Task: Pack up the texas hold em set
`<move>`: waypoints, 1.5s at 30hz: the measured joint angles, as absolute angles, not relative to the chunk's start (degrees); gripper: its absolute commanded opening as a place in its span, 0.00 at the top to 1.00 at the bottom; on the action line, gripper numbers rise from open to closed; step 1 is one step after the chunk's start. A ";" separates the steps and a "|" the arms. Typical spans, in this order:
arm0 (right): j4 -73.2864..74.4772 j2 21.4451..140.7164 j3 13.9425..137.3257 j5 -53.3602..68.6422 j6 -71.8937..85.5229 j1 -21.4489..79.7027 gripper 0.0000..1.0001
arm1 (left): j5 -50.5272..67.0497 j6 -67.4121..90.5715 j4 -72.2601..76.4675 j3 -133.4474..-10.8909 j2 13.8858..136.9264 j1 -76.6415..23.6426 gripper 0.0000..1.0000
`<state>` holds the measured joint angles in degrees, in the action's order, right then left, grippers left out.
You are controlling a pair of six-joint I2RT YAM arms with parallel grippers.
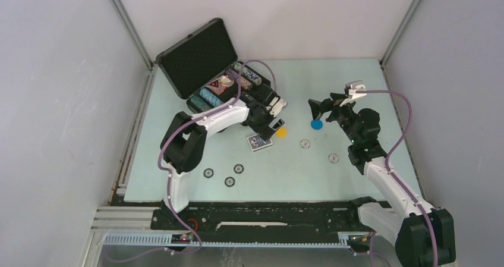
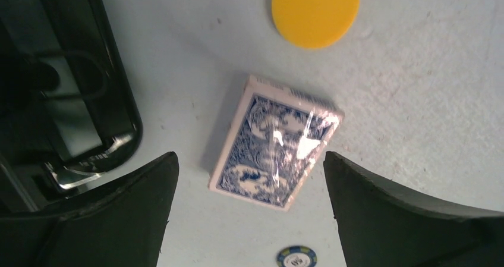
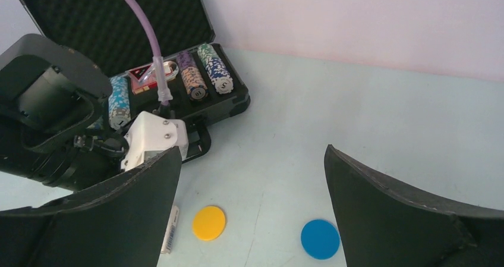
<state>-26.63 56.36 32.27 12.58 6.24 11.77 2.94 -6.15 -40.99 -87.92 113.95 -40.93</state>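
The left gripper [image 2: 249, 155] hangs with its jaws spread wide and empty, straddling the blue-backed, cellophane-wrapped card deck [image 2: 276, 142]. The deck lies flat on the table just in front of the small black hard briefcase [image 1: 196, 57]. The right gripper [image 3: 252, 150], well to the briefcase's right, is likewise spread and holds nothing. Well in front of the briefcase, three dark round chips [image 1: 229, 182] and two grey round chips [image 1: 305, 143] lie loose. Closer to it sit the flat orange disc [image 2: 315, 11] and the flat blue disc [image 3: 320, 239]. The briefcase stands open, with patterned chip rows [image 3: 193, 77] in its foam. The deck sits skewed to the jaws, so closing on it may spin it. Its glossy wrap could also slip free.
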 measured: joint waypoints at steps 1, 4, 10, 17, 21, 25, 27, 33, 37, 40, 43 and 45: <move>-26.74 56.27 32.27 12.56 6.13 11.77 0.00 | 2.74 -6.61 -41.10 -89.12 114.61 -40.99 0.03; -26.89 56.23 32.27 12.56 5.91 11.60 0.00 | 2.15 -8.19 -41.32 -92.90 117.21 -41.10 0.04; -27.14 56.31 32.27 12.64 5.85 10.61 0.00 | 1.74 -10.63 -42.54 -94.24 119.81 -41.12 0.03; -28.42 57.67 32.27 13.06 5.87 10.48 0.00 | 2.81 -11.73 -44.18 -94.24 120.38 -41.12 0.02; -28.84 57.98 32.27 13.47 5.89 10.48 0.00 | 4.54 -12.08 -44.64 -94.26 120.66 -41.04 0.02; -29.02 57.98 32.27 13.47 5.89 10.48 0.00 | 7.01 -12.12 -45.50 -94.26 120.66 -41.01 0.01; -29.02 57.98 32.27 13.47 5.89 10.48 0.00 | 8.23 -12.12 -46.00 -94.26 120.66 -41.01 0.00; -29.02 57.98 32.27 13.26 5.87 10.50 0.00 | 8.95 -11.84 -45.95 -93.51 120.62 -41.01 0.00; -29.02 57.95 32.27 12.67 5.85 10.66 0.00 | 6.52 -11.40 -44.62 -91.22 120.44 -41.08 0.00; -29.02 57.95 32.27 12.34 5.82 10.87 0.00 | 4.69 -11.44 -44.42 -89.93 120.22 -41.25 0.00; -29.02 57.95 32.27 12.32 5.82 10.98 0.00 | 3.68 -11.46 -44.23 -89.60 120.01 -41.60 0.03; -29.02 57.95 32.27 12.32 5.82 10.98 0.00 | 3.11 -11.46 -44.16 -89.56 119.94 -41.89 0.06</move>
<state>-29.02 57.95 32.27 12.32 5.82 10.98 3.11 -11.46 -44.16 -89.56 119.94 -41.89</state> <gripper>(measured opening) 0.993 0.981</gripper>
